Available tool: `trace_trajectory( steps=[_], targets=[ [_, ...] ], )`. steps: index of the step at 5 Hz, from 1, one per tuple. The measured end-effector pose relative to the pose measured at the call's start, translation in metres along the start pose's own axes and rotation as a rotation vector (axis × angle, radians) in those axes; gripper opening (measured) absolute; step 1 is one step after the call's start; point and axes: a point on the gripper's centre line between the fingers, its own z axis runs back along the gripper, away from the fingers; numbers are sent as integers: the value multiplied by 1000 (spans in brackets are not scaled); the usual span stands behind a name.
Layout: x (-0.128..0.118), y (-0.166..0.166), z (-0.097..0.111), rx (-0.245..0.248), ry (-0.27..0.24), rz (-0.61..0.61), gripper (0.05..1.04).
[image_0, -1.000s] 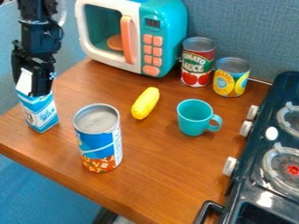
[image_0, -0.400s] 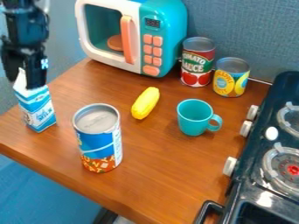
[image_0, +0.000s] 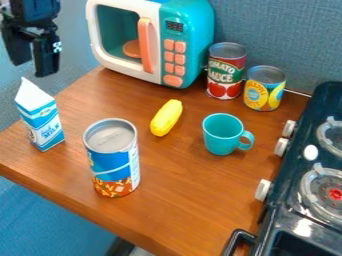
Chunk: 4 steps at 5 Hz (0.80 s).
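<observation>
The black gripper (image_0: 32, 69) hangs at the upper left of the camera view, open, with nothing between its fingers. Just below it, and apart from it, a blue and white milk carton (image_0: 41, 120) stands upright near the table's left edge. To the carton's right is a large blue can (image_0: 112, 159) with a red and orange base. A yellow corn-like toy (image_0: 166, 118) lies mid-table, and a teal cup (image_0: 224, 133) stands upright to its right, handle to the right.
A toy microwave (image_0: 149, 42) stands at the back of the wooden table (image_0: 180, 200). Right of it are a tomato sauce can (image_0: 226, 70) and a yellow can (image_0: 264, 88). A dark toy stove (image_0: 310, 185) with white knobs borders the right side.
The gripper has let go of the milk carton and risen above it. The carton has shifted very slightly left and stays upright. The other things have not moved.
</observation>
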Motion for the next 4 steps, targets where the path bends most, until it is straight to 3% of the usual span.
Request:
trace_trajectory(
  steps=[1, 2, 3, 4],
  targets=[
    [9, -19, 10, 10, -16, -46, 1005],
    [39, -54, 25, -10, -57, -52, 1004],
    [69, -108, 19, -59, -66, -129, 1005],
    [89, -139, 10, -72, -14, -179, 1004]
  ],
)
